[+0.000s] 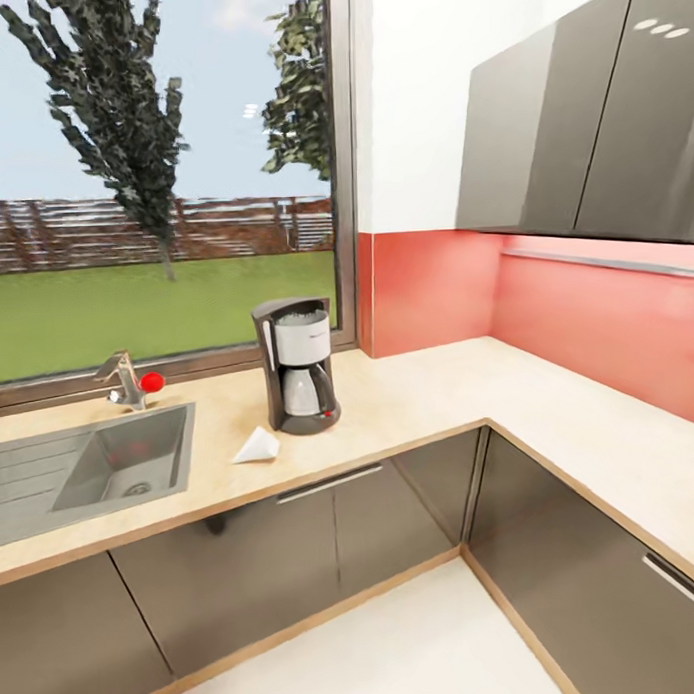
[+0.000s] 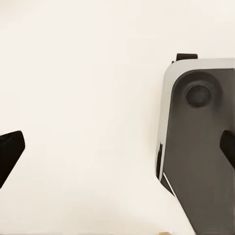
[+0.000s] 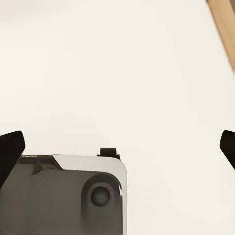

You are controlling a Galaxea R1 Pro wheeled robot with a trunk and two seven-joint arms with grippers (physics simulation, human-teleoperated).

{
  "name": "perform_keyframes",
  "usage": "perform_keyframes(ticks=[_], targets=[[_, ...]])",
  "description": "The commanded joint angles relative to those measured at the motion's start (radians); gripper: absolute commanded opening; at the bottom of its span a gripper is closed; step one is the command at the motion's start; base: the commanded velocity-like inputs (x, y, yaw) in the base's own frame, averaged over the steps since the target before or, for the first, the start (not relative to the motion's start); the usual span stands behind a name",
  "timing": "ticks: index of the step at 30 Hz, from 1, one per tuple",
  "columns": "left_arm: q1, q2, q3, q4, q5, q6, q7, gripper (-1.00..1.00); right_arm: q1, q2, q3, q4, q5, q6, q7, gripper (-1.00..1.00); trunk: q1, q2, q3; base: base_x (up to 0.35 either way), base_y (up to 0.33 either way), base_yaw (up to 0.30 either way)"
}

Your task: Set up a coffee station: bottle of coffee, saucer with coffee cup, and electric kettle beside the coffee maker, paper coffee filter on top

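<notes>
Lying beside the coffee maker (image 1: 298, 365), the paper coffee filter (image 1: 257, 446)

coffee maker (image 1: 299, 364) upright on countertop (image 1: 429, 389), paper coffee filter (image 1: 257, 446) beside

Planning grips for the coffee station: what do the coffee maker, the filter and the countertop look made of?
Coffee maker: dark grey body, likely plastic, with a silvery front panel and a silvery, opaque-looking carafe, possibly metal. Filter: thin matte white cone, apparently paper, lying beside the maker. Countertop: light wood-grain surface, wood or laminate; hard to tell.
</notes>
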Motion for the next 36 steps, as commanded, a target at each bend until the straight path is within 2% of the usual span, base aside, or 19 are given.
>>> perform_keyframes(ticks=[1, 13, 17, 36], targets=[[-0.001, 0.0, -0.001, 0.003, 0.0, -0.002, 0.003, 1.0, 0.0, 0.0, 0.0, 0.001, 0.0, -0.003, 0.0, 1.0, 0.001, -0.001, -0.001, 0.219, -0.145, 0.278], [-0.001, 0.008, 0.001, 0.024, 0.0, -0.003, 0.007, 1.0, 0.0, 0.0, 0.0, -0.001, 0.001, -0.003, 0.0, 1.0, 0.001, -0.001, -0.001, 0.132, -0.086, 0.278], [0.0, 0.011, 0.0, 0.024, -0.001, -0.004, 0.034, 1.0, 0.0, 0.0, 0.0, -0.001, 0.001, -0.003, 0.0, 1.0, 0.001, -0.001, -0.001, 0.008, -0.005, 0.278], [-0.001, 0.0, 0.002, 0.018, 0.002, -0.019, 0.044, 1.0, 0.0, 0.001, 0.001, -0.001, 0.001, -0.003, 0.001, 1.0, 0.001, -0.001, -0.001, 0.001, 0.0, 0.278]])
